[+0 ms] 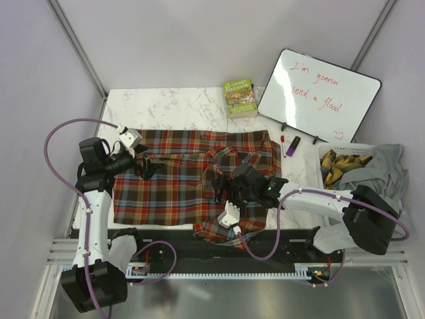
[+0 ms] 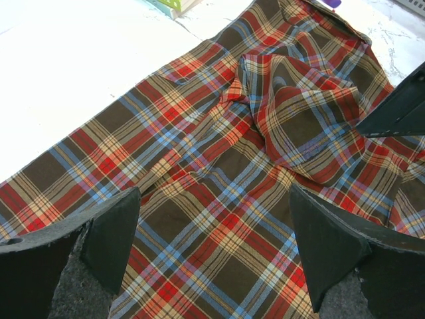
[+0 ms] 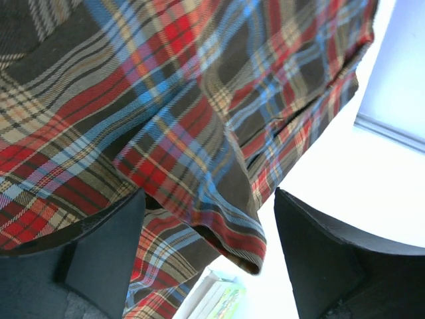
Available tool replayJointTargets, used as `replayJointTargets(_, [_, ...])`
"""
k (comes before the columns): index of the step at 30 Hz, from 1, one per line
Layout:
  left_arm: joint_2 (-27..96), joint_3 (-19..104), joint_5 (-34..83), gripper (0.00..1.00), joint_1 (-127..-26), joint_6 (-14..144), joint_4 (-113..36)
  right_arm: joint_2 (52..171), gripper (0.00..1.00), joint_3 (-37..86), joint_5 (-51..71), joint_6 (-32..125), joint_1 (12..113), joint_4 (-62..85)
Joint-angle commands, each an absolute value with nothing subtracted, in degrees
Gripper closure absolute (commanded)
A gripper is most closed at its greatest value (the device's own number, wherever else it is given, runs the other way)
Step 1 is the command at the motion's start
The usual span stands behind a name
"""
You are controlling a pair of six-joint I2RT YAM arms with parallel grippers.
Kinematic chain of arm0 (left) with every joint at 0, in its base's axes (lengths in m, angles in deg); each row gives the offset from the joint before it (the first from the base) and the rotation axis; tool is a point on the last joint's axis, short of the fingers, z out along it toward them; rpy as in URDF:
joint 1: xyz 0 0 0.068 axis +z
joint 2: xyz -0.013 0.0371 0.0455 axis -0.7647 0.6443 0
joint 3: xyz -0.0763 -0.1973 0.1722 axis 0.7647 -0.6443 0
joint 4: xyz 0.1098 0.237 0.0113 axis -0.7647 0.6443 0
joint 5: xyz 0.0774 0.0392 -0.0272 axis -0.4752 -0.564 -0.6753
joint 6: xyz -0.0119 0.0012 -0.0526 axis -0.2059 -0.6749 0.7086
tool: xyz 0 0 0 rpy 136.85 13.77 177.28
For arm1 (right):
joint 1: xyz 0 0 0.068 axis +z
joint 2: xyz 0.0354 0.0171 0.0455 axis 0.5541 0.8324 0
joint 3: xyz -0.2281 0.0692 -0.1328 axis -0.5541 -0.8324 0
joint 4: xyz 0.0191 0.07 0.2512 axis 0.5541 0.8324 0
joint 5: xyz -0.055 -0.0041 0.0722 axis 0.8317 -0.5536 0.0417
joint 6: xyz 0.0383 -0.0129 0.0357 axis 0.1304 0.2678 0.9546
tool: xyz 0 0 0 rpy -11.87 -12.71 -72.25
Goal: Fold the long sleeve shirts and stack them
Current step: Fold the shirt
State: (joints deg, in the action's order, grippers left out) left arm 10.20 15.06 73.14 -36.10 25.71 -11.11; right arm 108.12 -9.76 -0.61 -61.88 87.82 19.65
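Observation:
One long sleeve shirt point(image 1: 166, 189) in red-orange, brown and blue plaid lies spread across the white table, bunched into folds on its right half. My left gripper point(image 1: 151, 167) hovers open over the shirt's left part; in the left wrist view it point(image 2: 214, 193) is empty above flat plaid point(image 2: 219, 133). My right gripper point(image 1: 222, 189) sits at the bunched folds near the shirt's middle. In the right wrist view it point(image 3: 209, 194) is open, and a loose fold of the shirt point(image 3: 166, 100) hangs between its fingers, not clamped.
A white basket point(image 1: 345, 147) at the right holds yellow plaid cloth point(image 1: 342, 166) and grey cloth point(image 1: 388, 169). A book point(image 1: 240, 98) and a leaning whiteboard point(image 1: 319, 96) stand at the back. A marker and an eraser lie by the shirt's far right corner.

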Motion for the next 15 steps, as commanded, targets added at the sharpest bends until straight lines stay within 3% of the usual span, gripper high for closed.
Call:
replayJointTargets(1, [10.6, 15.6, 73.6, 0.01, -35.8, 27.1, -10.7, 111.0, 0.16, -9.2, 2.5, -70.5, 88.1, 19.6])
replayJointTargets(7, [11.4, 15.6, 74.3, 0.01, -35.8, 27.1, -9.8, 112.5, 0.27, -9.8, 2.8, -74.2, 88.2, 21.1])
replayJointTargets(12, [10.6, 14.8, 75.1, 0.01, -35.8, 26.4, -9.2, 116.0, 0.65, -6.3, 2.5, -65.9, 88.2, 17.2])
replayJointTargets(13, [10.1, 14.8, 74.8, 0.01, -35.8, 25.9, -8.8, 116.1, 0.81, -3.8, 2.6, -60.9, 88.2, 17.2])
replayJointTargets(15, [9.6, 14.9, 73.6, 0.01, -35.8, 25.6, -8.7, 115.4, 0.99, -1.3, 1.4, -54.6, 88.1, 19.1])
